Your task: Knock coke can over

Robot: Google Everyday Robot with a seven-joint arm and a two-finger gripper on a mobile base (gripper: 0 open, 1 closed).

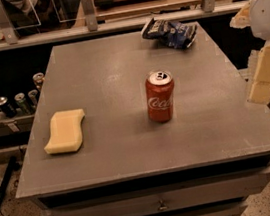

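Camera view shows the coke can (160,96) standing upright a little right of the middle of the grey table (120,147), with the claw (261,89) well apart from it to the right, hanging over the table's right edge at about the can's height; whether the claw is open or closed I cannot tell. On the table I count one coke can, one yellow sponge (65,131) lying flat near the left edge, and one blue and white snack bag (170,32) at the far edge. At least four small cans (22,102) stand on a low shelf left of the table.
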